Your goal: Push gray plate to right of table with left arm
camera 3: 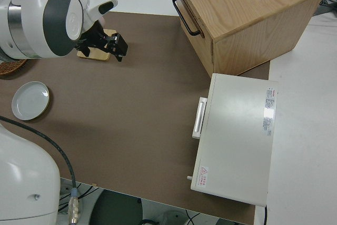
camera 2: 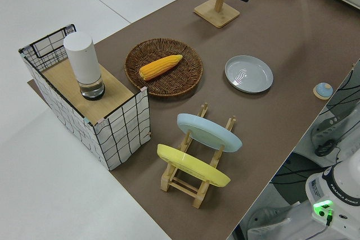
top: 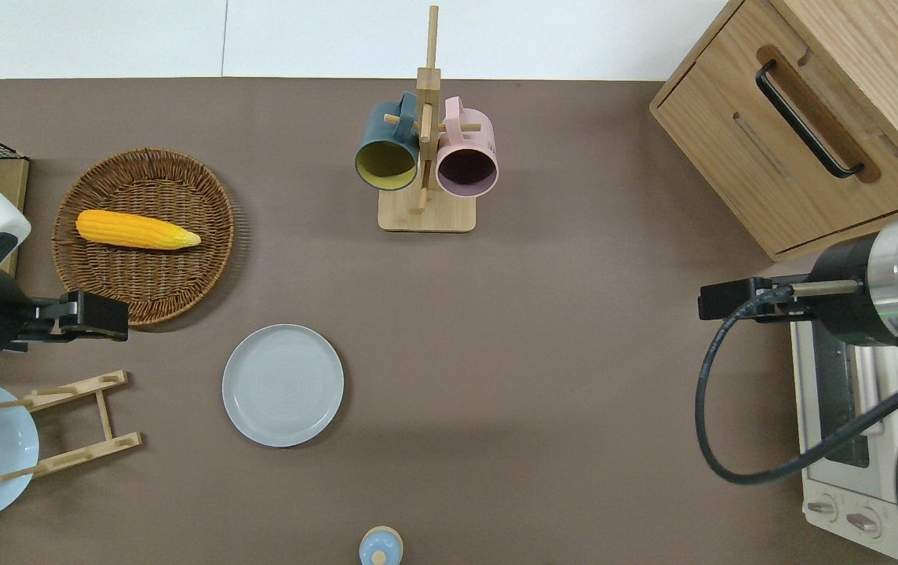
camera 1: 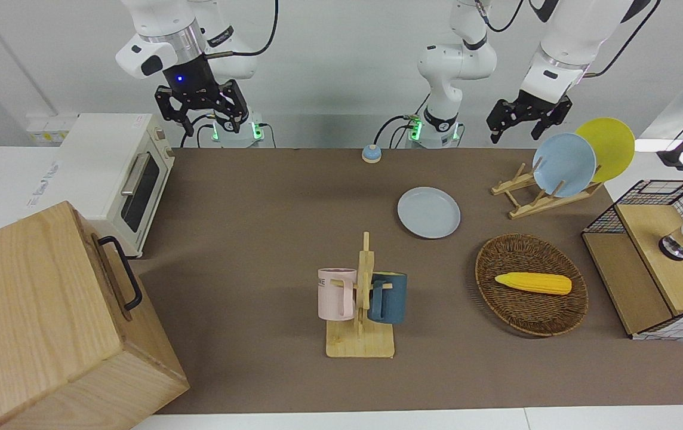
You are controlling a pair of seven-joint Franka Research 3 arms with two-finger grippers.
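Observation:
The gray plate lies flat on the brown table, between the mug stand and the robots; it also shows in the overhead view, the left side view and the right side view. My left gripper is open and empty, up in the air. In the overhead view the left gripper is over the mat at the wicker basket's nearer edge, apart from the plate. My right gripper is open and empty, and its arm is parked.
A mug stand holds a pink and a blue mug. A wicker basket holds a corn cob. A wooden rack holds a sky-blue and a yellow plate. A toaster oven, a wooden cabinet, a wire-sided shelf and a small blue knob ring the table.

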